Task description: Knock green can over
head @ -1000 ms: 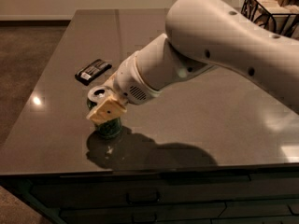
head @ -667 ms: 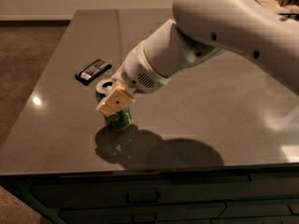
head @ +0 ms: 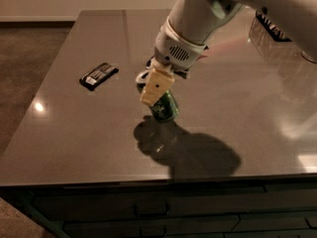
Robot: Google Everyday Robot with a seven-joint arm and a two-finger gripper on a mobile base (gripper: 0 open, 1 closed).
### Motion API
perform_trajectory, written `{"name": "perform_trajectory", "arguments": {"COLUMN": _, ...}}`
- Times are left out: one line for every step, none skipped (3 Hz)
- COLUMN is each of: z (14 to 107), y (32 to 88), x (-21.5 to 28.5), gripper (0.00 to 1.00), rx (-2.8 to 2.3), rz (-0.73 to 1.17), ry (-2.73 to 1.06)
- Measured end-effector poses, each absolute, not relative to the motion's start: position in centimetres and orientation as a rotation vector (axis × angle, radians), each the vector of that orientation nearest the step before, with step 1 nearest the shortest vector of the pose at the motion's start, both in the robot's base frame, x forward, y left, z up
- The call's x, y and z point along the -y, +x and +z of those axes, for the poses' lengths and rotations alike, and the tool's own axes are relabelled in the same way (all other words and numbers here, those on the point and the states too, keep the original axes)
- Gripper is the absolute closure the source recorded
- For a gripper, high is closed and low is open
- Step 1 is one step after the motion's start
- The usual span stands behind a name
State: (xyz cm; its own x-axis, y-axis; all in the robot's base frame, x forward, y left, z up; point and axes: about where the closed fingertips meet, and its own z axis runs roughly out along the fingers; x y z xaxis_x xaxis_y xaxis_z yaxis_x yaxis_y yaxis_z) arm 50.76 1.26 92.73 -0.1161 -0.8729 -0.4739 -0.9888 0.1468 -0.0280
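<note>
The green can (head: 167,107) is held just above the dark table (head: 74,133) near the middle, tilted with its silver top (head: 143,77) leaning up and to the left. My gripper (head: 154,89) comes down from the white arm (head: 198,19) at the upper right and lies across the can's upper half, touching it. The can's lower part shows below the gripper, just above its shadow. Part of the can's near side is hidden by the gripper.
A flat black bar (head: 99,76) lies on the table to the left of the can. A wire basket (head: 277,31) stands at the back right. The table's front edge runs along the bottom, with drawers below it.
The arm has swung to the right and the gripper with it. The can, upright before, now leans with its top to the left and has shifted right.
</note>
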Motion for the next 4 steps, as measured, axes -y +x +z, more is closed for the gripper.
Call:
{"name": "perform_trajectory", "arguments": {"z": 91.4, "y": 51.6, "x": 1.7, "gripper": 1.00, "rx": -2.157, "rz": 0.247, "ry": -1.917}}
{"name": "perform_trajectory", "arguments": {"z": 90.4, "y": 52.2, "x": 3.6, "gripper": 0.83, "rx": -2.211, "rz": 0.088, "ry": -2.012}}
{"name": "perform_trajectory", "arguments": {"z": 89.6, "y": 52.5, "x": 4.5, "gripper": 0.60, "rx": -2.230, "rz": -0.022, "ry": -2.079}}
{"name": "perform_trajectory", "arguments": {"z": 88.6, "y": 52.5, "x": 4.8, "gripper": 0.36, "rx": -2.232, "rz": -0.079, "ry": -2.129}}
